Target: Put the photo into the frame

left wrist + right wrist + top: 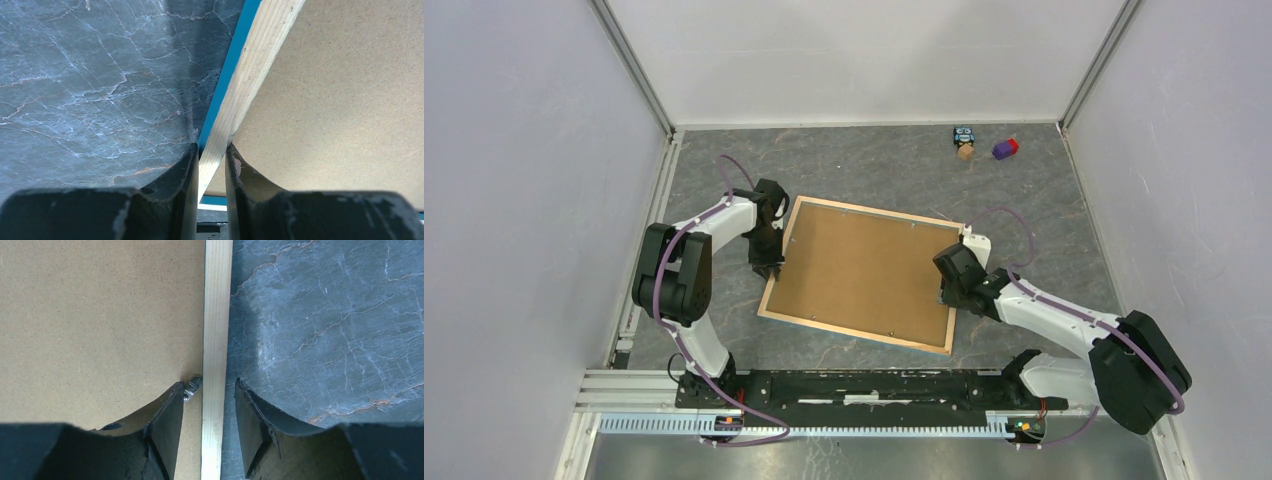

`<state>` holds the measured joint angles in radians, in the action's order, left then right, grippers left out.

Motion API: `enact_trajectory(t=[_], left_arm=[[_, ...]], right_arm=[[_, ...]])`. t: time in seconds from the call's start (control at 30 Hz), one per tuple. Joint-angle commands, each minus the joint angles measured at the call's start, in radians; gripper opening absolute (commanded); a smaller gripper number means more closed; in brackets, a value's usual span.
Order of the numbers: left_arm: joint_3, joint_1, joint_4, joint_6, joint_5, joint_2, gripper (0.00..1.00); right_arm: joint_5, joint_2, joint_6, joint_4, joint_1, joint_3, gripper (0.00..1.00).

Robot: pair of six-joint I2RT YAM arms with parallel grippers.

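Note:
The frame (854, 333) lies face down on the grey marbled table, pale wood border up, with a plain brown hardboard sheet (864, 270) filling its back. The photo is not in view. My left gripper (767, 268) is at the frame's left edge. In the left wrist view it (212, 150) is shut on the wood border (250, 75), whose blue front edge shows beside it. My right gripper (946, 292) is at the frame's right edge. In the right wrist view it (210, 385) is open, its fingers straddling the border (216, 315) with gaps on both sides.
A small metal turn clip (192, 387) sits on the hardboard (100, 315) by my right gripper's inner finger. A small toy figure (965, 142) and a purple-red block (1005, 148) lie at the far right. Grey walls enclose the table on three sides.

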<state>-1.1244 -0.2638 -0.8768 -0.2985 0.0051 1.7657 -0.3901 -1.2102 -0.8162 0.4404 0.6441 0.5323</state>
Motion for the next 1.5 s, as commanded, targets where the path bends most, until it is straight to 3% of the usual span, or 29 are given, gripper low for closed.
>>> enact_trajectory(t=[0.0,0.23,0.6,0.8,0.93,1.07,1.13,1.2,1.37,1.47], left_arm=[[-0.012,-0.006,0.004,0.001,0.017,-0.052,0.02],[-0.012,-0.008,0.004,0.001,0.015,-0.051,0.02],[-0.012,-0.008,0.004,0.001,0.009,-0.048,0.02],[-0.012,-0.009,0.004,0.001,0.009,-0.050,0.02],[-0.012,-0.011,0.004,0.001,0.011,-0.052,0.02],[-0.012,-0.010,0.004,0.001,0.013,-0.054,0.02],[-0.012,-0.010,0.004,0.001,0.014,-0.054,0.02],[-0.012,-0.011,0.004,0.001,0.015,-0.054,0.02],[-0.012,-0.011,0.005,0.001,0.014,-0.054,0.02],[-0.012,-0.011,0.003,0.001,0.012,-0.051,0.02]], right_arm=[[0.029,-0.059,-0.023,0.066,-0.007,-0.071,0.48],[0.090,-0.053,-0.029,0.056,-0.007,-0.108,0.36],[0.159,-0.031,-0.048,0.040,-0.007,-0.109,0.00],[0.172,-0.006,-0.067,0.007,-0.007,-0.114,0.00],[0.160,-0.036,-0.086,0.031,-0.009,-0.081,0.27],[0.183,-0.041,-0.105,0.015,-0.008,-0.100,0.40],[0.188,-0.034,-0.112,0.011,-0.009,-0.111,0.41],[0.192,-0.023,-0.118,0.002,-0.007,-0.125,0.39],[0.192,-0.009,-0.126,0.000,-0.009,-0.138,0.11],[0.186,-0.009,-0.115,-0.011,-0.008,-0.136,0.07]])
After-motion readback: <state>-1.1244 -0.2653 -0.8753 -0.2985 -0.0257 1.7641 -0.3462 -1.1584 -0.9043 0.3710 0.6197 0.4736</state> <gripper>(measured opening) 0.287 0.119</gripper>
